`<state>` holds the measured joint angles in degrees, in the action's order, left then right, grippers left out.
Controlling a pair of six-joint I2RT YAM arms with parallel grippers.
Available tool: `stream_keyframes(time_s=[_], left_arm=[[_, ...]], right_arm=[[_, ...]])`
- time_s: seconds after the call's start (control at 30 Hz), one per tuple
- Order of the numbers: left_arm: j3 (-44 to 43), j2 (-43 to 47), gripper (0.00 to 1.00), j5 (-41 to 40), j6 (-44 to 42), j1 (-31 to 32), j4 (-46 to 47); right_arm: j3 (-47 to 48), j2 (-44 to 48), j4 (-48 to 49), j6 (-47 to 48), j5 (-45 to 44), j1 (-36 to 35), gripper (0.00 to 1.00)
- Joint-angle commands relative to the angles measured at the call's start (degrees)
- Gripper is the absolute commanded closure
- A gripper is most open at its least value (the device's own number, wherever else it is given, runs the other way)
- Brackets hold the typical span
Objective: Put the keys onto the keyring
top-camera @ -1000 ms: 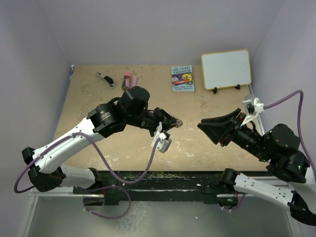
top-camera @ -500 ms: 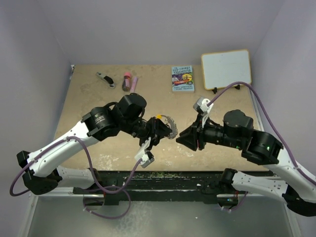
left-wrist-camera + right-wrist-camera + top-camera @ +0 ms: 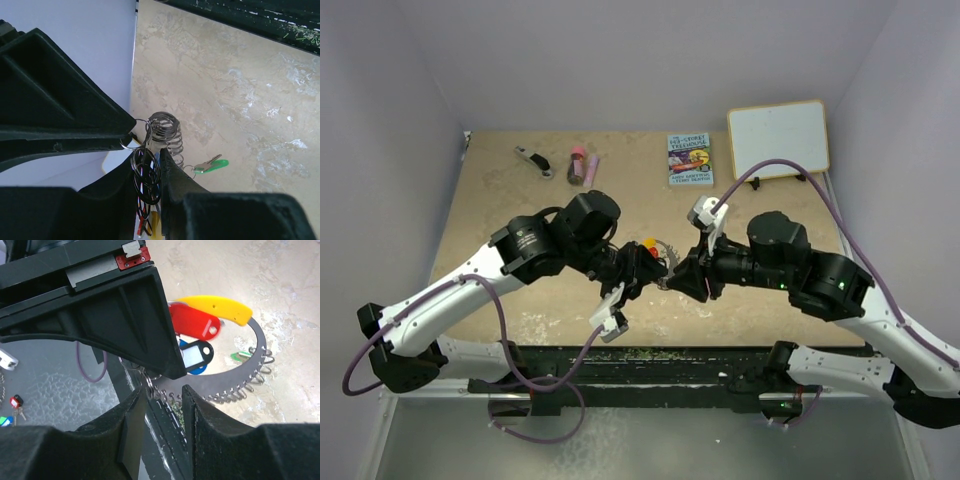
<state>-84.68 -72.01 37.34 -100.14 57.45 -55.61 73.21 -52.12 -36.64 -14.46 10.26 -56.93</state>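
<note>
- Black left gripper (image 3: 653, 262) and black right gripper (image 3: 679, 279) meet tip to tip above the middle of a tan table (image 3: 520, 215), towards its near edge.
- The keyring (image 3: 222, 374) sits between them, raised off the table. It is a grey band with a yellow stretch and a wire coil along its outer rim.
- The left gripper's fingers are clenched on the keyring. In the left wrist view, a bunch of small black wire loops is squeezed in the narrow gap between them.
- A red key (image 3: 192, 322) and a black key (image 3: 197, 351) hang from the ring just beside the left gripper's tip, with a blue one partly hidden behind the black one.
- A green key (image 3: 212, 165) hangs from the coil by a small loop.
- The right gripper's fingers stand slightly apart. A small wire loop sits at the mouth of the gap, and I cannot tell whether it is pinched.
- Two loose keys (image 3: 15, 404) lie on grey metal at the lower left of the right wrist view, too small to make out well.
- A book (image 3: 690, 160), a whiteboard (image 3: 778, 140), a pink object (image 3: 582, 165) and a black-and-silver tool (image 3: 532, 160) sit along the far edge of the table, well apart from the grippers.
</note>
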Motion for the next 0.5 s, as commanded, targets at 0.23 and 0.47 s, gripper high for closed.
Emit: stream_keyframes(time_s=[0.23,0.47], left_arm=[[-0.82,0.10,0.91,0.86,-2.17,0.24,-0.11],[-0.68,-0.25,0.91,0.23,-1.58,0.18,0.54]], right_arm=[[2.33,-2.62,0.90,2.10,4.01,0.02,0.79],[2.21,-2.73,0.86,2.02,4.11,0.00,0.89]])
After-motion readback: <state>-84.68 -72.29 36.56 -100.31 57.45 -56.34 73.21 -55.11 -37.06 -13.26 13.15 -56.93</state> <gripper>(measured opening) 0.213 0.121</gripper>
